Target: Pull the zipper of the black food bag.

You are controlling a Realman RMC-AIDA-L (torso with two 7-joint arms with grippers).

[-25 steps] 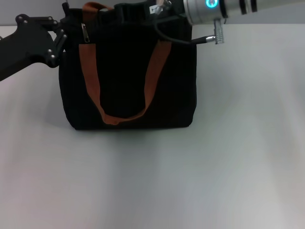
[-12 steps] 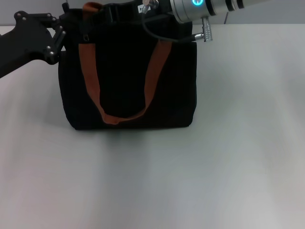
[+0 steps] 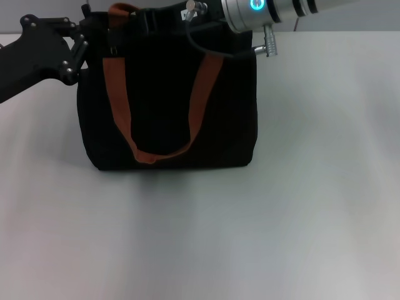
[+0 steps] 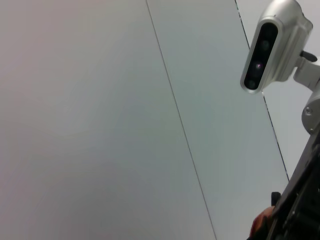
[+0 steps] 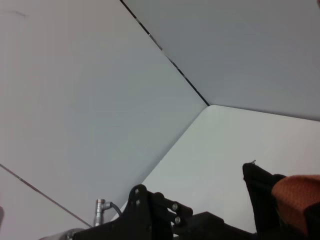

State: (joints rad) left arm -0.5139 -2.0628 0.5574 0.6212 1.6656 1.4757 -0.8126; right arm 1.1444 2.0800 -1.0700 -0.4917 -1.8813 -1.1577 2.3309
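The black food bag [image 3: 162, 106] stands upright at the table's far middle-left, with a rust-brown strap [image 3: 200, 94] hanging down its front. My left gripper [image 3: 94, 39], black, is pressed against the bag's top left corner. My right gripper [image 3: 159, 15] is over the bag's top rim near the middle, and its silver wrist reaches in from the top right. The zipper pull is visible beside the right gripper. The right wrist view shows the bag's corner [image 5: 257, 182] with its orange strap [image 5: 295, 197], and my left gripper [image 5: 152, 210] beside it.
A silver cable plug [image 3: 269, 40] sticks out of my right wrist above the bag's right top corner. The white table [image 3: 250, 231] spreads in front of and to the right of the bag. The left wrist view shows the right wrist camera [image 4: 272, 47] and a wall.
My right arm has slid left along the bag's top rim. My left gripper has stayed at the bag's corner, and my right gripper is now beside the silver pull tab seen earlier.
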